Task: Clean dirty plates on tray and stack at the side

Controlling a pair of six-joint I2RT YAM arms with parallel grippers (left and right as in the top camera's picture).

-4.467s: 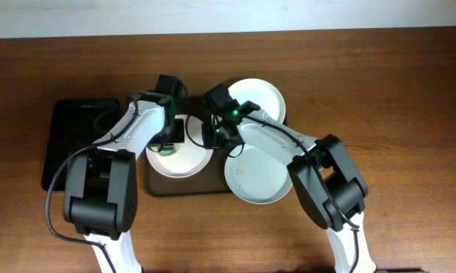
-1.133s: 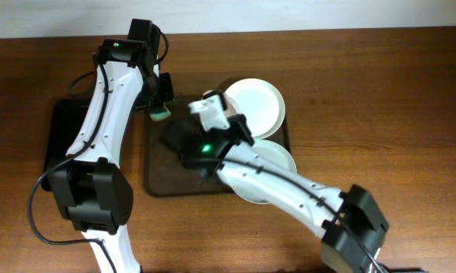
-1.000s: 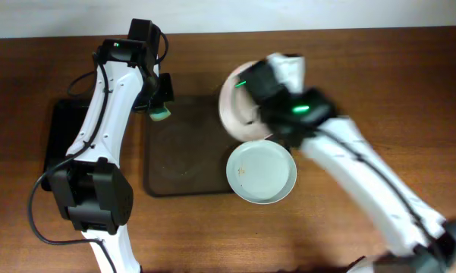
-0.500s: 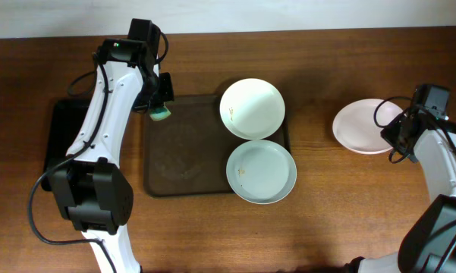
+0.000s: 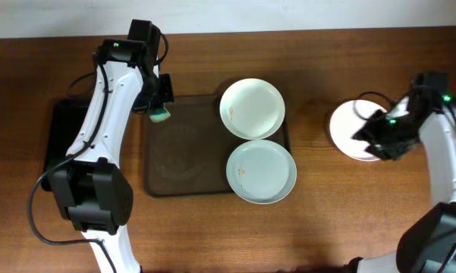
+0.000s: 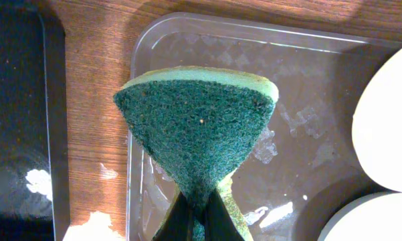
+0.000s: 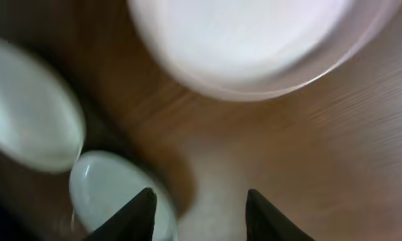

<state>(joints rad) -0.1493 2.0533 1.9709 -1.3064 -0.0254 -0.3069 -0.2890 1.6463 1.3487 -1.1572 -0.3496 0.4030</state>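
My left gripper [image 5: 160, 106] is shut on a green sponge [image 5: 161, 114] and holds it over the far left corner of the brown tray [image 5: 182, 163]. In the left wrist view the sponge [image 6: 197, 127] is pinched between the fingers above the tray [image 6: 308, 94]. A white plate [image 5: 252, 108] with small brown specks lies on the tray's far right. A pale bluish plate [image 5: 261, 171] lies on its near right, overhanging the rim. A third, white plate [image 5: 349, 130] lies on the table at the right. My right gripper [image 5: 373, 138] hovers over it, open and empty. The right wrist view shows this plate [image 7: 254, 40] and my gripper [image 7: 201, 207].
A glossy black tray [image 5: 68, 144] lies left of the brown tray; it also shows in the left wrist view [image 6: 13, 100]. Bare wooden table [image 5: 319, 197] lies between the tray and the right-hand plate.
My right arm carried a plate from the tray to the table at the right, let it go, and now hangs open over it. My left arm lifted the sponge away, then held still.
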